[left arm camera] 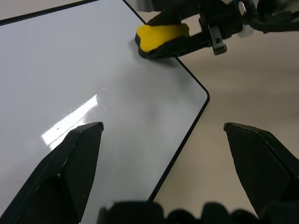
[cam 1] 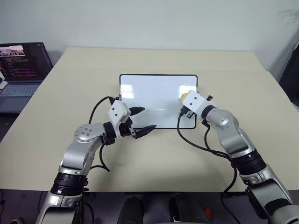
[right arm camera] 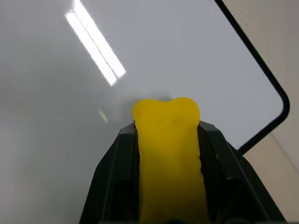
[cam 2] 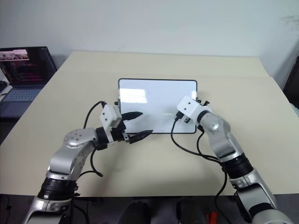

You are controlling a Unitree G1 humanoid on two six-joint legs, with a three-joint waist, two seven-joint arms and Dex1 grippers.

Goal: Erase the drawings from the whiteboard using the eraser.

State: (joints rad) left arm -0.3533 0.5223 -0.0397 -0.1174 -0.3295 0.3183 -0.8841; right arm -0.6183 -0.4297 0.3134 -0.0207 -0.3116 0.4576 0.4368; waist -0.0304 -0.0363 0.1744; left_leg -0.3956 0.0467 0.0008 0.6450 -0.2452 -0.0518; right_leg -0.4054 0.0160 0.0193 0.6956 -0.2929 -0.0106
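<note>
The whiteboard [cam 1: 158, 100] lies flat near the middle of the beige tabletop [cam 1: 233, 70], its long sides running across the robot's front, and its white surface shows glare from ceiling lights with no red drawings to be made out in any view. The right claw [right arm camera: 168, 140] is closed tight on the yellow eraser [right arm camera: 168, 154], whose rounded end sticks out past the 2 black fingers [right arm camera: 117, 172] and sits over the board close to its right short edge, near a rounded corner of the thin black frame; whether the eraser tip actually touches the board I cannot tell. In the left wrist view the same eraser [left arm camera: 161, 37] shows just inside that frame edge. The left claw [cam 1: 140, 121] is spread wide open and holds nothing; it hovers at the board's near long edge toward the left corner, 1 fingertip over the white surface and the other over the bare tabletop. A laptop [cam 1: 21, 70] with a lit screen sits off the tabletop's far left corner.
</note>
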